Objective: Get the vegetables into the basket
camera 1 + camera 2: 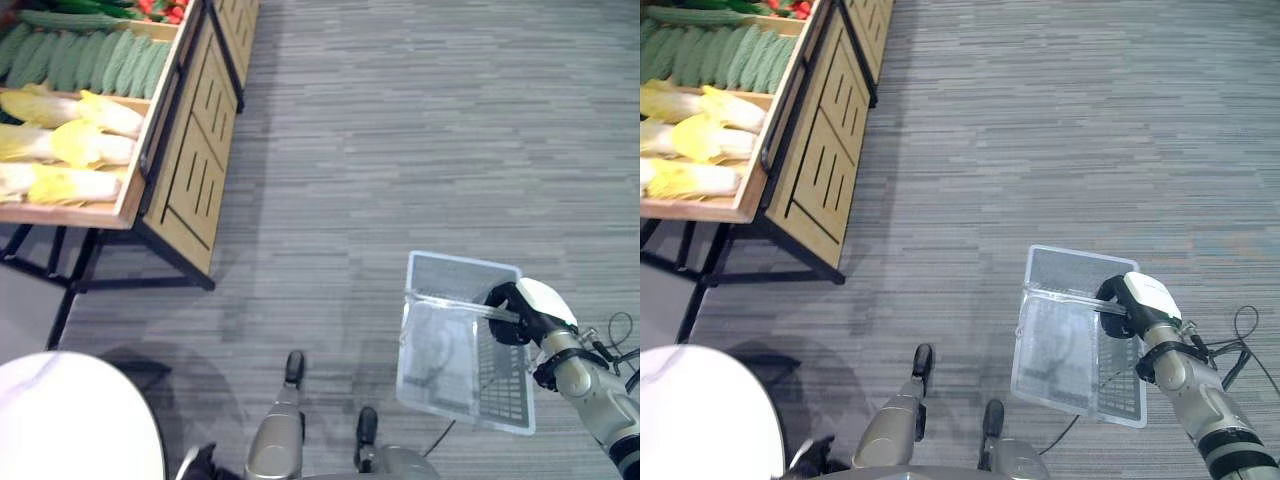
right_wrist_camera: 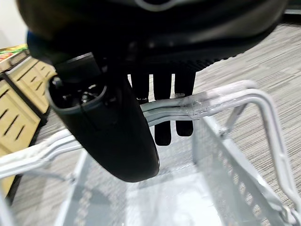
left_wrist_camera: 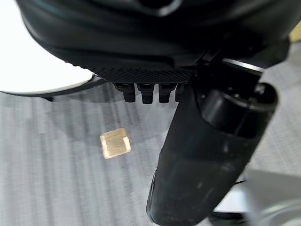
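A pale grey mesh basket (image 1: 500, 390) hangs at my lower right, above the floor. My right hand (image 1: 520, 312) is shut on its handle (image 2: 221, 99), and the fingers (image 2: 162, 113) curl over the bars. I see nothing lying in the basket. The vegetables sit on a wooden stand (image 1: 190, 150) at the upper left. It holds yellow-white cabbages (image 1: 70, 140), green ridged gourds (image 1: 90, 60) and some red ones (image 1: 165, 8) at the far end. My left hand (image 3: 146, 92) hangs low at my left side, fingers relaxed and holding nothing.
Grey striped floor (image 1: 420, 130) stretches between me and the stand. A white round surface (image 1: 70, 415) lies at the lower left, close to my left side. A small tan square (image 3: 115, 142) sits on the floor below my left hand.
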Tool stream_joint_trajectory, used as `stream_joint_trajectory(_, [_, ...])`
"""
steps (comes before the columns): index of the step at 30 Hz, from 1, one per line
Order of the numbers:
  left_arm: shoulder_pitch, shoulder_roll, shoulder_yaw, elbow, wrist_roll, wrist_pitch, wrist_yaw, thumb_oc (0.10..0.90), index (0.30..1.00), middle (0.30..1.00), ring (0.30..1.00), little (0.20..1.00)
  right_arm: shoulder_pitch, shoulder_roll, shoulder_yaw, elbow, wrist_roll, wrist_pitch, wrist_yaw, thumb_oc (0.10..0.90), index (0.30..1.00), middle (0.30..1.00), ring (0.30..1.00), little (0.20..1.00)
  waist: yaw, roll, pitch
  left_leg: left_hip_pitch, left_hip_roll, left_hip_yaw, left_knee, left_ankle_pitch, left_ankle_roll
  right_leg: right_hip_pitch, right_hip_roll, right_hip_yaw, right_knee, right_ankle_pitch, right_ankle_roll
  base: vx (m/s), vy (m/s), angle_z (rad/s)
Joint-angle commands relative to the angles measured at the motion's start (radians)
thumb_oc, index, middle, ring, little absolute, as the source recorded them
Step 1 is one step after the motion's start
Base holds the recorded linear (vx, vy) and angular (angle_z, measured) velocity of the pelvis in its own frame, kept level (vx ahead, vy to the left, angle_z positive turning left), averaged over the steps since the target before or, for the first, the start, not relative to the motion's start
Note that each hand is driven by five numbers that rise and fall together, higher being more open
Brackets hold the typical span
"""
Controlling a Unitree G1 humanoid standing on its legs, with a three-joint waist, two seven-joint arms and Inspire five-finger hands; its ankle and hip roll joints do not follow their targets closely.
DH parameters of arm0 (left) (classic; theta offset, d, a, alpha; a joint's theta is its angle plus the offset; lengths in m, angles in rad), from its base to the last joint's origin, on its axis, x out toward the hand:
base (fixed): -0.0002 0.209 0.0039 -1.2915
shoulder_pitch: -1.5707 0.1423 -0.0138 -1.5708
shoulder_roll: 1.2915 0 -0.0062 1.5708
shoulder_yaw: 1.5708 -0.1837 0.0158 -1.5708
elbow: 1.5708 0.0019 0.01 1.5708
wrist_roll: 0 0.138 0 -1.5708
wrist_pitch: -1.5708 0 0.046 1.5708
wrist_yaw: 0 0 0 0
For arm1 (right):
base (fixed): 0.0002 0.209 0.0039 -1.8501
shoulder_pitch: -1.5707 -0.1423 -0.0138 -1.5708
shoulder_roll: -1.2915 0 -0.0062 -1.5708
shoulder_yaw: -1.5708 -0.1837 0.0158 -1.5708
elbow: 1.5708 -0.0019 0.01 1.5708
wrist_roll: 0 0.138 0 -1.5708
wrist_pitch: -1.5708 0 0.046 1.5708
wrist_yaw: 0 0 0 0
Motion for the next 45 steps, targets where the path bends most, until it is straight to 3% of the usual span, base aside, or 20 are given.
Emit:
stream_joint_trajectory(1, [-0.047, 0.073, -0.006, -0.006, 0.043, -0.015, 0.018, 0.9, 1.0, 1.0, 1.0, 1.0, -0.096, -0.054, -0.053, -0.12, -0.01, -0.05, -0.055, 0.4, 0.3, 0.3, 0.3, 0.3, 0.031, -0.066, -0.082, -0.05, -0.006, 0.029, 0.047, -0.045, -0.013, -0.042, -0.115, 0.056, 0.124, 0.002, 0.109, 0.16, 0.238, 0.14])
stream_joint_trajectory(3, [-0.051, 0.079, -0.007, -0.011, 0.044, -0.014, 0.02, 0.9, 1.0, 1.0, 1.0, 1.0, -0.101, -0.041, -0.047, -0.117, -0.014, -0.044, -0.055, 0.4, 0.3, 0.3, 0.3, 0.3, 0.032, -0.072, -0.086, -0.045, -0.014, 0.035, 0.053, -0.058, -0.003, -0.051, -0.123, 0.065, 0.134, 0.016, 0.116, 0.13, 0.207, 0.04])
stream_joint_trajectory(4, [-0.065, 0.096, -0.021, -0.048, 0.034, -0.016, 0.019, 0.9, 1.0, 1.0, 1.0, 1.0, -0.125, -0.008, -0.024, -0.106, -0.016, -0.033, -0.057, 0.4, 0.3, 0.3, 0.3, 0.3, 0.033, -0.099, -0.089, -0.035, -0.046, 0.046, 0.079, -0.106, 0.031, -0.074, -0.162, 0.081, 0.183, 0.102, 0.143, 0.23, 0.421, -0.04])
stream_joint_trajectory(5, [-0.072, 0.108, -0.025, -0.061, 0.029, -0.015, 0.021, 0.9, 1.0, 1.0, 1.0, 1.0, -0.148, 0.005, -0.01, -0.096, -0.016, -0.03, -0.062, 0.4, 0.3, 0.3, 0.3, 0.3, 0.035, -0.102, -0.085, -0.018, -0.058, 0.051, 0.072, -0.117, 0.047, -0.11, -0.173, 0.083, 0.242, 0.152, 0.151, 0.23, 0.42, -0.15])
stream_joint_trajectory(6, [-0.072, 0.108, -0.025, -0.061, 0.029, -0.015, 0.021, 0.9, 1.0, 1.0, 1.0, 1.0, -0.149, 0.005, -0.009, -0.095, -0.016, -0.03, -0.063, 0.4, 0.3, 0.3, 0.3, 0.3, 0.036, -0.102, -0.085, -0.018, -0.058, 0.053, 0.071, -0.117, 0.047, -0.112, -0.173, 0.085, 0.243, 0.152, 0.151, 0.1, 0.264, -0.2])
stream_joint_trajectory(7, [-0.076, 0.12, -0.029, -0.074, 0.028, -0.013, 0.021, 0.9, 1.0, 1.0, 1.0, 1.0, -0.163, 0.012, 0.001, -0.091, -0.016, -0.028, -0.063, 0.4, 0.3, 0.3, 0.3, 0.3, 0.035, -0.095, -0.074, 0.005, -0.068, 0.049, 0.068, -0.132, 0.064, -0.147, -0.176, 0.085, 0.349, 0.191, 0.148, 0.09, 0.205, -0.17])
stream_joint_trajectory(10, [-0.079, 0.137, -0.034, -0.082, 0.035, -0.011, 0.02, 0.9, 1.0, 1.0, 1.0, 1.0, -0.164, 0.025, 0.012, -0.081, -0.019, -0.028, -0.06, 0.4, 0.3, 0.3, 0.3, 0.3, 0.024, -0.081, -0.057, 0.054, -0.074, 0.036, 0.061, -0.155, 0.083, -0.214, -0.165, 0.076, 0.473, 0.221, 0.134, 0.14, 0.193, 0.02])
stream_joint_trajectory(13, [-0.085, 0.145, -0.031, -0.078, 0.039, -0.008, 0.021, 0.9, 1.0, 1.0, 1.0, 1.0, -0.163, 0.026, 0.013, -0.087, -0.021, -0.028, -0.056, 0.4, 0.3, 0.3, 0.3, 0.3, 0.012, -0.075, -0.042, 0.084, -0.073, 0.027, 0.056, -0.167, 0.088, -0.266, -0.156, 0.058, 0.497, 0.219, 0.124, 0.12, 0.047, 0.05])
stream_joint_trajectory(16, [-0.099, 0.144, -0.036, -0.061, 0.048, -0.005, 0.018, 0.9, 1.0, 1.0, 1.0, 1.0, -0.173, 0.019, 0.011, -0.101, -0.011, -0.033, -0.059, 0.4, 0.3, 0.3, 0.3, 0.3, -0.015, -0.07, -0.014, 0.142, -0.071, 0.002, 0.059, -0.203, 0.078, -0.346, -0.139, 0.016, 0.368, 0.165, 0.113, 0.24, -0.043, 0.18])
stream_joint_trajectory(17, [-0.099, 0.144, -0.035, -0.06, 0.048, -0.006, 0.018, 0.9, 1.0, 1.0, 1.0, 1.0, -0.173, 0.019, 0.011, -0.1, -0.011, -0.034, -0.059, 0.4, 0.3, 0.3, 0.3, 0.3, -0.017, -0.067, -0.01, 0.147, -0.069, -0.001, 0.06, -0.207, 0.077, -0.338, -0.136, 0.012, 0.363, 0.164, 0.112, 0.18, -0.101, 0.25])
stream_joint_trajectory(20, [-0.103, 0.136, -0.032, -0.046, 0.06, -0.006, 0.016, 0.9, 1.0, 1.0, 1.0, 1.0, -0.175, 0.011, 0.01, -0.117, -0.01, -0.037, -0.064, 0.4, 0.3, 0.3, 0.3, 0.3, -0.05, -0.073, -0.003, 0.204, -0.064, -0.044, 0.061, -0.251, 0.047, -0.391, -0.14, 0.048, 0.151, 0.212, 0.14, 0.32, -0.175, 0.26])
stream_joint_trajectory(23, [-0.092, 0.126, -0.035, -0.038, 0.075, -0.005, 0.007, 0.9, 1.0, 1.0, 1.0, 1.0, -0.151, 0.003, 0.002, -0.128, -0.018, -0.037, -0.057, 0.4, 0.3, 0.3, 0.3, 0.3, -0.059, -0.077, -0.018, 0.236, -0.058, -0.074, 0.082, -0.289, 0.03, -0.375, -0.122, 0.089, 0.135, 0.214, 0.141, 0.29, -0.176, 0.46])
stream_joint_trajectory(24, [-0.088, 0.122, -0.036, -0.031, 0.082, -0.004, 0.008, 0.9, 1.0, 1.0, 1.0, 1.0, -0.151, 0.007, 0.005, -0.13, -0.011, -0.04, -0.053, 0.4, 0.3, 0.3, 0.3, 0.3, -0.054, -0.08, -0.027, 0.242, -0.048, -0.076, 0.097, -0.3, 0.025, -0.361, -0.117, 0.071, 0.14, 0.208, 0.132, 0.27, -0.212, 0.59])
stream_joint_trajectory(29, [-0.083, 0.108, -0.053, -0.047, 0.077, -0.002, 0.009, 0.9, 1.0, 1.0, 1.0, 1.0, -0.131, -0.014, -0.013, -0.137, 0.017, -0.043, -0.057, 0.4, 0.3, 0.3, 0.3, 0.3, -0.061, -0.057, -0.052, 0.253, 0.01, -0.131, 0.125, -0.268, -0.013, -0.335, -0.067, 0.018, 0.18, 0.148, 0.092, 0.21, -0.228, 0.39])
stream_joint_trajectory(34, [-0.094, 0.094, -0.072, -0.054, 0.065, -0.004, 0.019, 0.9, 1.0, 1.0, 1.0, 1.0, -0.129, -0.029, -0.02, -0.13, 0.024, -0.044, -0.066, 0.4, 0.3, 0.3, 0.3, 0.3, -0.067, -0.048, -0.062, 0.25, 0.042, -0.142, 0.112, -0.231, -0.028, -0.326, -0.053, -0.013, 0.184, 0.125, 0.08, 0.12, -0.162, 0.31])
stream_joint_trajectory(45, [-0.1, 0.081, -0.076, -0.044, 0.063, 0.0, 0.025, 0.9, 1.0, 1.0, 1.0, 1.0, -0.134, -0.054, 0.002, -0.139, 0.025, -0.052, -0.042, 0.4, 0.3, 0.3, 0.3, 0.3, -0.063, -0.033, -0.071, 0.232, 0.064, -0.144, 0.156, -0.167, -0.047, -0.318, -0.034, -0.015, 0.195, 0.081, 0.049, 0.07, -0.06, 0.02])
